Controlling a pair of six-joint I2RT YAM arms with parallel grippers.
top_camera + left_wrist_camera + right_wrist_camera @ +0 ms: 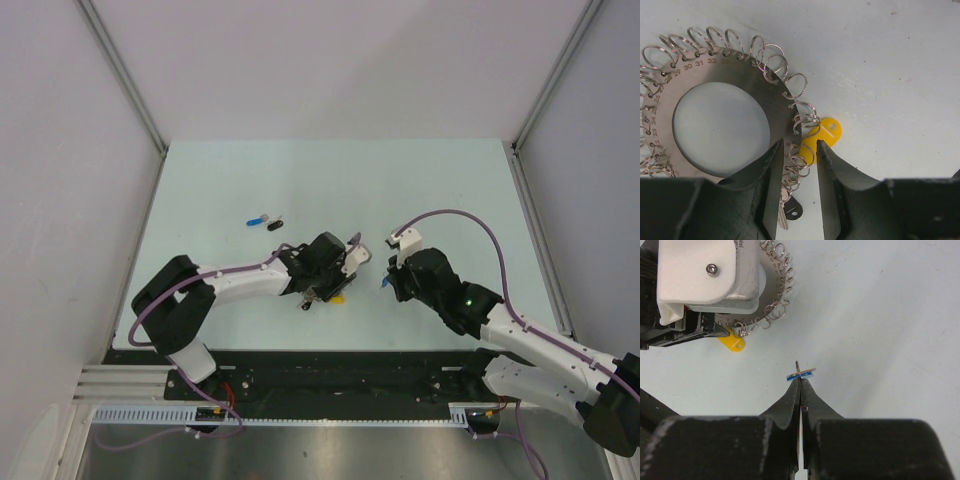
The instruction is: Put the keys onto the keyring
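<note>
The keyring (777, 102) is a flat grey metal ring fringed with wire loops, lying on the table. My left gripper (799, 145) stands over its rim, jaws apart. One finger lies across the plate and the other stands just outside the loops. A yellow key (826, 132) rests at the ring's edge, partly under the loops. A black key (793, 210) lies between the fingers by the rim. My right gripper (801, 380) is shut on a blue key (801, 373), held off to the ring's right. From above, the ring (352, 250) is mostly hidden under the left gripper (332, 288).
A second blue key (257, 220) and another black key (275, 223) lie loose on the pale green table (450, 190), left of and beyond the ring. White walls and metal rails bound the table on three sides.
</note>
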